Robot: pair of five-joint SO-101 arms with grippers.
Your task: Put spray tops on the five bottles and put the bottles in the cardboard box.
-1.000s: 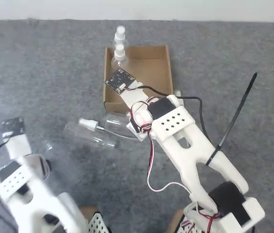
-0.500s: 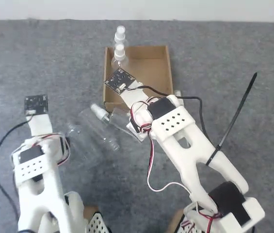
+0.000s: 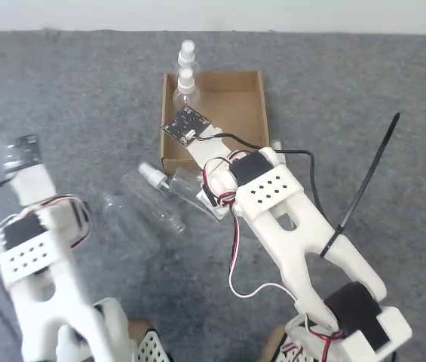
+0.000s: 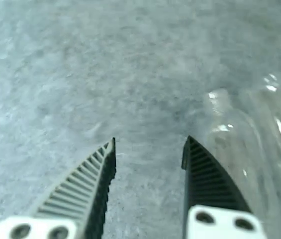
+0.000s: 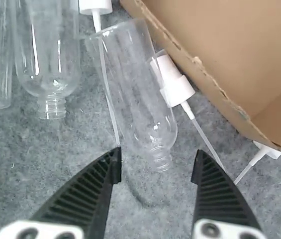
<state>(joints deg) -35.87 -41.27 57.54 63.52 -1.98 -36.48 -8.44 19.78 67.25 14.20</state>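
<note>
Beside cardboard box [image 5: 230, 50]: right pincer [image 5: 158, 151] spread over uncapped bottle [image 5: 135, 94] | left pincer [image 4: 150, 139] spread above carpet [image 4: 80, 59]

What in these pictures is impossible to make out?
- High view: the right arm covers part of the cardboard box and the lying bottles, so five cannot be counted.
- Left wrist view: the clear bottle beside the left gripper runs off the edge, so its base is unseen.
- High view: whether the capped bottle at the box's corner stands inside it is unclear.
</note>
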